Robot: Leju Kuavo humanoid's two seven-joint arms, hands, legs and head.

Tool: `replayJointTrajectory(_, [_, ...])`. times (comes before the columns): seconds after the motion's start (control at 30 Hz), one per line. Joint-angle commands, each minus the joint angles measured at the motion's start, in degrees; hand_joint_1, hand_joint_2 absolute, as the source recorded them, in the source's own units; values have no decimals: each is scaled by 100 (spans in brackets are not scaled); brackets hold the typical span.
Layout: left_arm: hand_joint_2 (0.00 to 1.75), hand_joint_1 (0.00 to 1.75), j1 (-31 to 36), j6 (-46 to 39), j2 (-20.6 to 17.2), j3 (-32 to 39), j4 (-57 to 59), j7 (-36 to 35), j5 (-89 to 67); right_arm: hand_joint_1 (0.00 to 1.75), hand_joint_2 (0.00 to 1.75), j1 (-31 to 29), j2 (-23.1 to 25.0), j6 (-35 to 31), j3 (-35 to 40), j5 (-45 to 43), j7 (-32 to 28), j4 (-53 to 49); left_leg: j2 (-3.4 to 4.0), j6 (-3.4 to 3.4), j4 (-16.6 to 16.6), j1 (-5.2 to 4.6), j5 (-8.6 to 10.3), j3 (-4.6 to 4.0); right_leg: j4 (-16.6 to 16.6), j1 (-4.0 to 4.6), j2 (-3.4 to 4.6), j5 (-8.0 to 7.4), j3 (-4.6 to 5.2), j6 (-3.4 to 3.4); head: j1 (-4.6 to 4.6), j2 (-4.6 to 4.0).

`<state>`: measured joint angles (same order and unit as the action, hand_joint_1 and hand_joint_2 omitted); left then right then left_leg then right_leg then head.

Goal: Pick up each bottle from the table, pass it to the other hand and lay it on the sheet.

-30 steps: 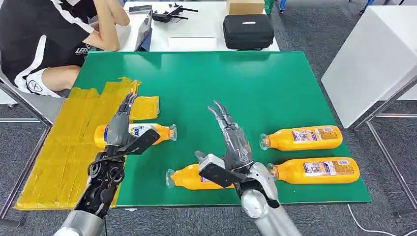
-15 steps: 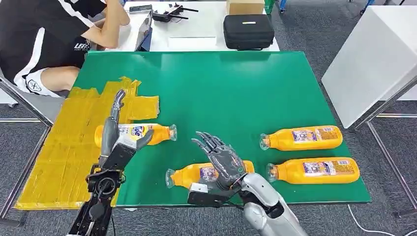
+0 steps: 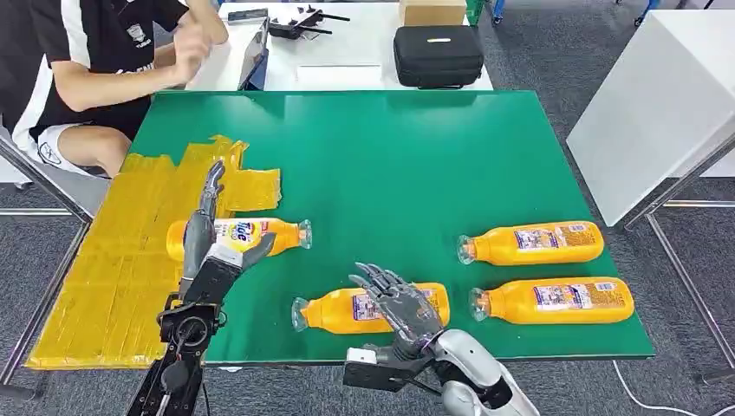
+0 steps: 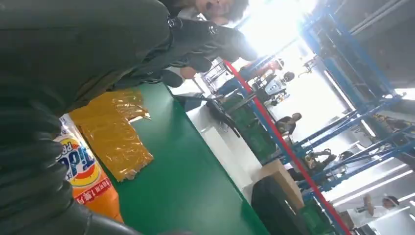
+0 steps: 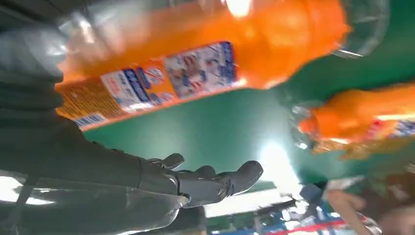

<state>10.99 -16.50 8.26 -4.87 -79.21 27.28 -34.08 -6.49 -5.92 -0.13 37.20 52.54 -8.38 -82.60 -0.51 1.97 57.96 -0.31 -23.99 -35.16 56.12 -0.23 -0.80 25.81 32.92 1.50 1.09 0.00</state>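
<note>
Several orange bottles lie on the green table (image 3: 390,156). One bottle (image 3: 260,234) lies at the edge of the yellow sheet (image 3: 121,260). My left hand (image 3: 206,247) stands over its label end, fingers straight and apart, holding nothing. In the left wrist view that bottle (image 4: 83,171) shows under the hand (image 4: 54,68), beside the sheet (image 4: 115,132). A second bottle (image 3: 342,310) lies near the front edge, and my right hand (image 3: 399,303) hovers open above its base end. In the right wrist view this bottle (image 5: 195,63) is close to the spread fingers (image 5: 210,181).
Two more orange bottles (image 3: 530,243) (image 3: 555,300) lie side by side at the front right. A person (image 3: 95,61) sits at the table's far left corner. A black case (image 3: 437,54) sits on the white table behind. A white cabinet (image 3: 659,113) stands to the right.
My right hand dropped from upright and drew back toward the front edge, over the middle bottle. My left hand pulled back slightly and turned. The person raised a hand.
</note>
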Motion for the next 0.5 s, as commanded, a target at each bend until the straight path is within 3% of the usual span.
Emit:
replayJointTrajectory(0.03, [175, 0, 176, 44, 63, 30, 327, 0, 41, 0, 175, 47, -59, 20, -318, 174, 259, 462, -1, -7, -3, 2, 0, 11, -6, 2, 0, 0, -13, -1, 0, 0])
replayJointTrajectory(0.5, [175, 0, 69, 75, 66, -17, 253, -3, 40, 0, 175, 25, 212, -189, -691, 526, 535, 838, 7, -12, -4, 3, -3, 24, -6, 2, 9, 2, -26, -2, 0, 0])
